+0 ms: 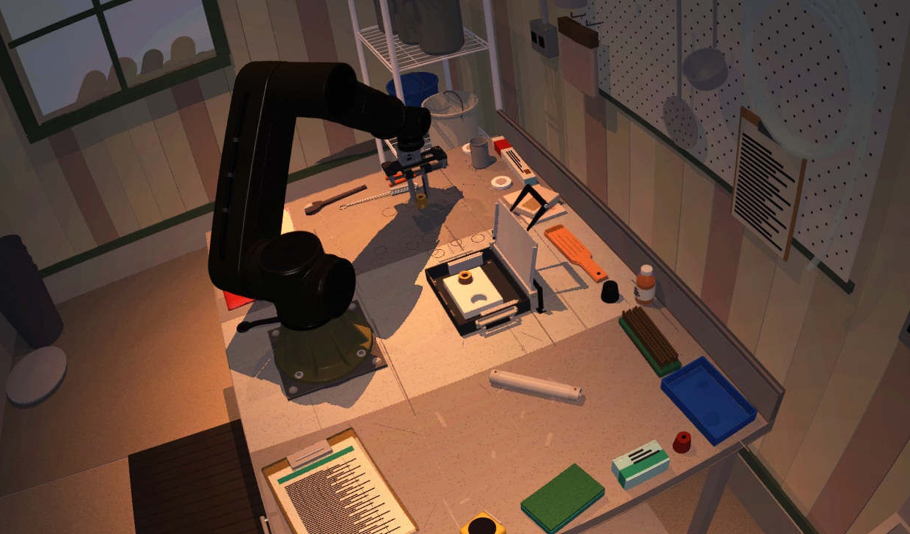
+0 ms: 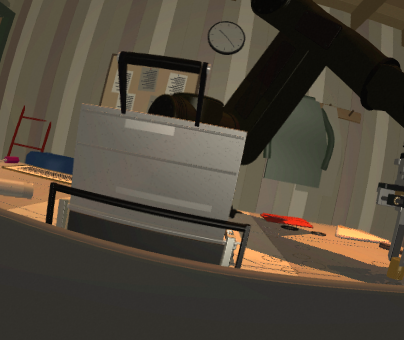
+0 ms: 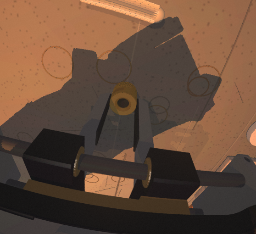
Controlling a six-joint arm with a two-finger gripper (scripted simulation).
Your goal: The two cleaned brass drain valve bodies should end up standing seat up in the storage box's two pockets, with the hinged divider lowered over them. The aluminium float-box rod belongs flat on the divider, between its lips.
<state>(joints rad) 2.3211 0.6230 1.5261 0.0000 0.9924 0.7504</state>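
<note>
My gripper point(image 1: 421, 194) point(image 2: 398, 262) point(image 3: 119, 111) is lowered to the far end of the bench, and its two fingers sit against the sides of a brass valve body point(image 1: 421, 201) point(image 2: 396, 270) point(image 3: 123, 101) that stands on the bench with its bore facing up. The storage box point(image 1: 481, 290) point(image 2: 155, 185) sits mid-bench with its hinged divider point(image 1: 516, 246) raised upright. A second brass valve body point(image 1: 464, 277) stands in the box's far pocket, and the near pocket point(image 1: 480, 300) is empty. The aluminium rod point(image 1: 535, 385) point(image 2: 2, 186) lies flat on the bench nearer the front.
Behind the work stand a wire shelf, buckets point(image 1: 451, 113) and a cup point(image 1: 479, 153). A bottle brush point(image 1: 371, 197) point(image 3: 121, 3) and a wrench point(image 1: 334, 198) lie left of the gripper. An orange paddle point(image 1: 575, 252), a scrub brush point(image 1: 649, 340) and a blue tray point(image 1: 707, 399) line the right side.
</note>
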